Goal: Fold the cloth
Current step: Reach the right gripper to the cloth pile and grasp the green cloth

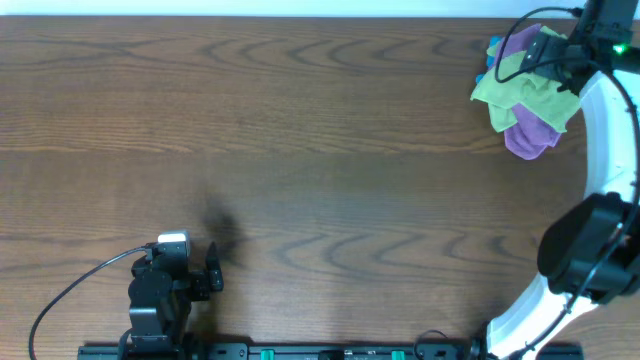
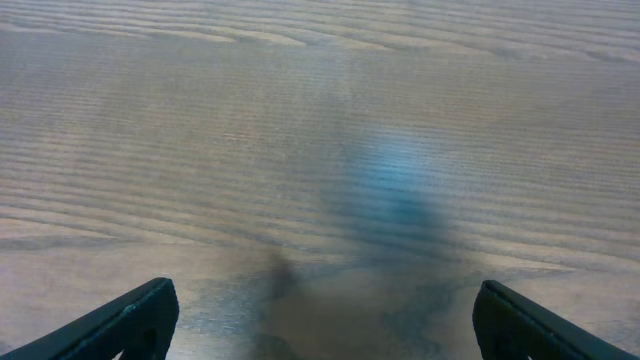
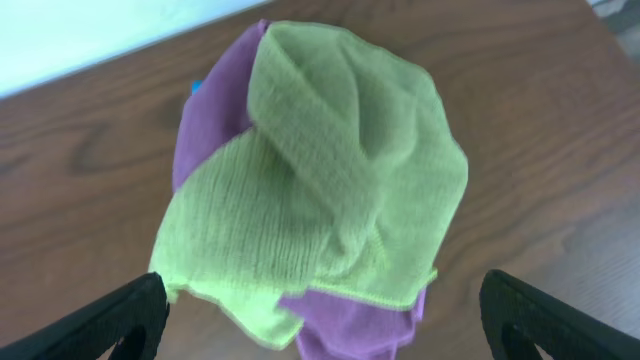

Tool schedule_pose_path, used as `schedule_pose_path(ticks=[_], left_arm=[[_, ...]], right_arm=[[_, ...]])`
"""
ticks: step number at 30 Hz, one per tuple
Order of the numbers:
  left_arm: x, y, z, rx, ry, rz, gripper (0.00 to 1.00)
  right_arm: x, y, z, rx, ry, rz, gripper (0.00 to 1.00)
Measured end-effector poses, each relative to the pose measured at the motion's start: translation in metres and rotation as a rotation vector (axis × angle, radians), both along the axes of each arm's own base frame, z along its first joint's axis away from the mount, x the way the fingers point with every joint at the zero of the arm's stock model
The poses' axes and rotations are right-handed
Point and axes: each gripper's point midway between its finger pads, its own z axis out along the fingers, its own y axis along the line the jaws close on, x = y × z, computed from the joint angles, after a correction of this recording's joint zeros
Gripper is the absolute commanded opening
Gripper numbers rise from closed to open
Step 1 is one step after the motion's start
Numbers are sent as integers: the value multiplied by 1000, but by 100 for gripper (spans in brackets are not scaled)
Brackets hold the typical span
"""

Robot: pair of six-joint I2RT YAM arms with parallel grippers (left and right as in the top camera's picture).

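Observation:
The light lime-green towel with the white tag is not in view. A duller yellow-green cloth [image 1: 520, 90] lies bunched with a purple cloth [image 1: 530, 135] at the far right back of the table. In the right wrist view the yellow-green cloth [image 3: 320, 190] is wrapped over the purple cloth [image 3: 360, 320]. My right gripper [image 3: 320, 295] is open and empty well above this pile, which lies below its fingers; the overhead view shows it too [image 1: 556, 52]. My left gripper [image 2: 325, 305] is open and empty over bare wood at the front left [image 1: 213, 272].
A small blue bit [image 3: 196, 87] peeks out at the pile's far edge. The wooden table [image 1: 300, 150] ends at a white back edge close behind the pile. The right arm's white link [image 1: 610, 130] runs along the right side. A black rail [image 1: 300, 352] lines the front edge.

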Motion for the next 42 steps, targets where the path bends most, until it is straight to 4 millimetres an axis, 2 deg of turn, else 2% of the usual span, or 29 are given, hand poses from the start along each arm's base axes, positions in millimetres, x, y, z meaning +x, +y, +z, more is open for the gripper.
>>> schedule_pose_path(ticks=[3,8,12,15,20,24,31,35,36,37,39,40,42], left_arm=[[0,0,0,0,0,0,95],[0,0,0,0,0,0,95],[0,0,0,0,0,0,96],[0,0,0,0,0,0,95],[0,0,0,0,0,0,95],[0,0,0,0,0,0,95],[0,0,0,0,0,0,96],[0,0,0,0,0,0,95],[0,0,0,0,0,0,95],[0,0,0,0,0,0,95],[0,0,0,0,0,0,95],[0,0,0,0,0,0,96],[0,0,0,0,0,0,95]], right_arm=[[3,-5,-3,-8,-8,-22,99],[29,-3,18,19,-155,-2,99],[41,-1,17,72,-208,-11,99],[46,-7,-1,111,-203,-44,98],[52,-14,-50,154,-142,-86,96],[54,-14,-69,168,-118,-97,95],[54,-14,-79,178,-104,-107,75],[53,-14,-91,184,-80,-111,56],[53,-14,-93,184,-75,-110,50],[53,-14,-94,183,-71,-109,39],[52,-15,-95,171,-66,-99,11],[53,-15,-94,162,-65,-92,1],[53,-17,-94,143,-60,-82,1]])
